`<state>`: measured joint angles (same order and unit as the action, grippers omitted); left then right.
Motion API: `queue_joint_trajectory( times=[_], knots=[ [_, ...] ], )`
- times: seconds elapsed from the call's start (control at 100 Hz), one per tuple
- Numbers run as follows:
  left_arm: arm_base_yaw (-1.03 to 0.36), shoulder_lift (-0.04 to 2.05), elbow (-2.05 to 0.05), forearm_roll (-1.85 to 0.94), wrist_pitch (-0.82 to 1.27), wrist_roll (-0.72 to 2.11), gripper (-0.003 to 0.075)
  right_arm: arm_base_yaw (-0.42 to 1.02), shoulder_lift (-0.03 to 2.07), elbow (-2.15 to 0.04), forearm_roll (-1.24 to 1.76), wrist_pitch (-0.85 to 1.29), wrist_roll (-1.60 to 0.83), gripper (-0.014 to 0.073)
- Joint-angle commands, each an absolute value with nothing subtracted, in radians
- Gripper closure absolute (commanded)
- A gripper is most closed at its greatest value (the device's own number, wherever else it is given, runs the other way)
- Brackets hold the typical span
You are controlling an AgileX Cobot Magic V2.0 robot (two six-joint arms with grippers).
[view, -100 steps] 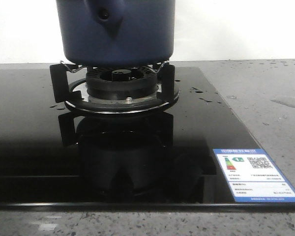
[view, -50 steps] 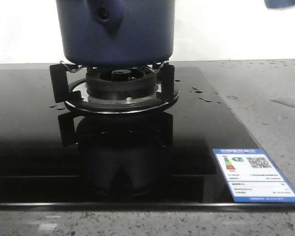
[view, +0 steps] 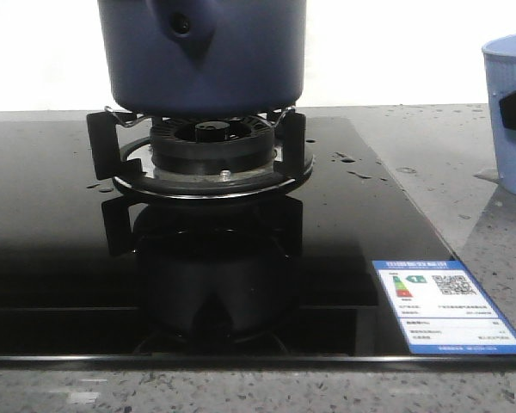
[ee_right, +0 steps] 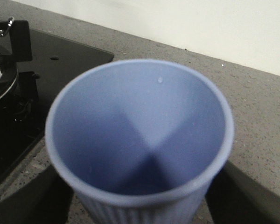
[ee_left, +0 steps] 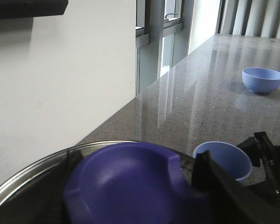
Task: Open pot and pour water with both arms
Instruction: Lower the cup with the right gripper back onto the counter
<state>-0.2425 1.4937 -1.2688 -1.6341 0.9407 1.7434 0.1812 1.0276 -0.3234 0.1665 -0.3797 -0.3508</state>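
Note:
The dark navy pot (view: 202, 60) stands on the gas burner (view: 211, 155), its pointed handle stub (view: 185, 26) facing me. In the left wrist view my left gripper (ee_left: 130, 196) has its black fingers against both sides of the purple-blue lid knob (ee_left: 126, 172). The glass lid's steel rim (ee_left: 32, 179) shows around it. My right gripper (ee_right: 140, 205) is shut on the pale blue ribbed cup (ee_right: 140, 130). The cup is upright at the right edge of the front view (view: 509, 112), at or just above the counter. It also shows in the left wrist view (ee_left: 222, 158).
The burner sits on a black glass hob (view: 52, 249) with a label sticker (view: 447, 305) at its front right corner. Water drops lie on the grey stone counter (view: 464, 172). A pale blue bowl (ee_left: 262, 79) stands farther off on the counter. A white wall is behind.
The cup in my right gripper has come down from the top right corner to counter level at the right edge. The pot has not moved.

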Motion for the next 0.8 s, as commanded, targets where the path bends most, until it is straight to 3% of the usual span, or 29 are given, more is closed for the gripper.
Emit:
queue_joint_trajectory(
  times=[0.0, 0.19, 0.43, 0.79],
  knots=[
    [-0.253, 1.457, -1.301, -1.739, 0.966, 1.738, 0.0449, 0.173, 1.03, -0.346, 0.168, -0.488, -0.349, 0.0356],
    [-0.253, 1.457, -1.301, -1.739, 0.964, 1.738, 0.0449, 0.173, 1.035, -0.346, 0.192, -0.489, -0.339, 0.0322],
    [-0.253, 1.457, -1.301, -1.739, 0.964, 1.738, 0.0449, 0.173, 1.024, -0.346, 0.305, -0.508, -0.322, -0.0065],
    [-0.253, 1.46, -1.301, -1.739, 0.949, 1.751, 0.0449, 0.173, 0.833, -0.346, 0.309, -0.379, -0.322, -0.0062]
  ],
)
